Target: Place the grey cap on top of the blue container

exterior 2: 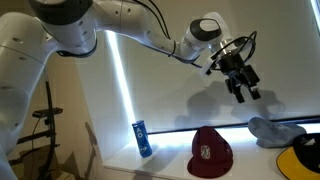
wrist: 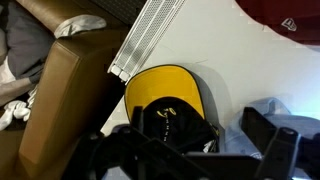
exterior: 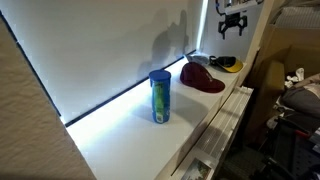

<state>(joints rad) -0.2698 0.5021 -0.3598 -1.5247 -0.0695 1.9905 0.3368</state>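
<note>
Grey cap (exterior 2: 275,130) lies on white counter (exterior 2: 175,168) against the wall, just beside yellow cap (exterior 2: 305,155), near dark red cap (exterior 2: 210,152), well apart from upright blue container (exterior 2: 143,138); gripper (exterior 2: 247,90) hangs above the caps, jaws spread, gripping nothing

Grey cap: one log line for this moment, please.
gripper open, empty, raised | grey cap on surface, ungrasped | blue container upright, nothing on top | dark red cap between them
</note>
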